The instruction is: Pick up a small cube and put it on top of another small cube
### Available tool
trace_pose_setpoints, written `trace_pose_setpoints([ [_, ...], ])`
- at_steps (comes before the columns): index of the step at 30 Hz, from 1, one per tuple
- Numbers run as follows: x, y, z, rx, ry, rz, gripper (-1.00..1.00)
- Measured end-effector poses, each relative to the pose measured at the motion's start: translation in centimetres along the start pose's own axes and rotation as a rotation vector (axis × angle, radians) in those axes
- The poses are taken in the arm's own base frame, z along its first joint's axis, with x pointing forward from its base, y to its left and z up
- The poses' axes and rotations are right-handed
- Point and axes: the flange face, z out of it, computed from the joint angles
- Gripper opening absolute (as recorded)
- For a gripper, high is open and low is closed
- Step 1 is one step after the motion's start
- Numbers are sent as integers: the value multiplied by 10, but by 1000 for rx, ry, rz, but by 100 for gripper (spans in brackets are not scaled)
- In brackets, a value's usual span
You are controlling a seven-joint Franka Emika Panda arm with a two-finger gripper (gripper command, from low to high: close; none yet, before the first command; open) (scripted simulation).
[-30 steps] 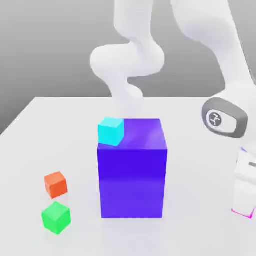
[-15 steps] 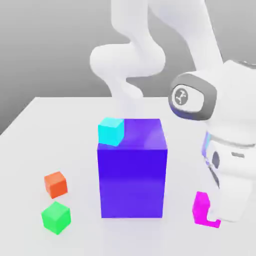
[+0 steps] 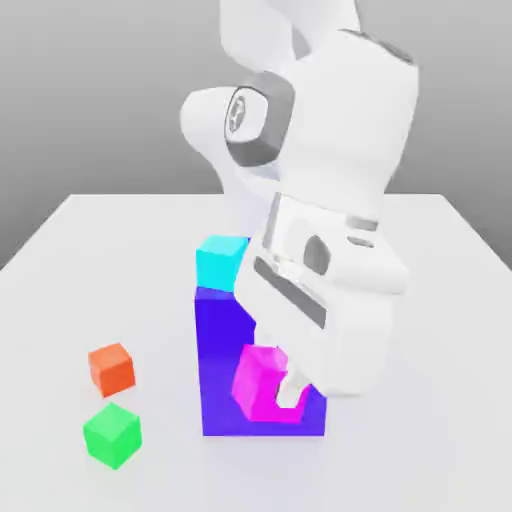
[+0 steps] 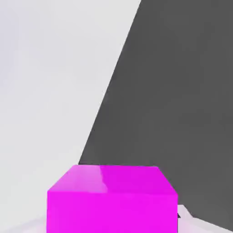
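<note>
My gripper [image 3: 275, 388] is shut on the small magenta-pink cube [image 3: 258, 383], holding it tilted in the air in front of the big blue-violet block [image 3: 225, 375]. Up close in the hand view, the same pink cube [image 4: 111, 198] sits between my fingers. A cyan cube [image 3: 220, 262] rests on the block's top corner toward the exterior view's left. An orange cube [image 3: 111, 368] and a green cube [image 3: 112, 434] lie on the table at the exterior view's left, well apart from my gripper.
The white table [image 3: 80, 250] spreads around the block. My white arm [image 3: 330, 150] leans over the block from behind and hides most of its top and its side toward the exterior view's right.
The arm has swung from the exterior view's right edge toward the left, carrying the pink cube up off the table to in front of the blue-violet block. The other cubes stayed put.
</note>
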Motion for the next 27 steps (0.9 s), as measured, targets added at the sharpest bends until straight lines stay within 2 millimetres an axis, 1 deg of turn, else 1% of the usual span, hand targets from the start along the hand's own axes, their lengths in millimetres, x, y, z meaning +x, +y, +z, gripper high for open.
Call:
trace_pose_setpoints([
  [7, -64, 19, -3, -2, -13, -210, -100],
  [13, -117, 26, 5, 21, -8, -393, -100],
  [16, -142, 19, 16, 53, 16, -480, -100],
  [20, -172, 4, 37, 102, 67, -596, -100],
  [23, -190, -11, 57, 140, 119, -687, -100],
  [27, -209, -35, 85, 190, 203, -813, -100],
])
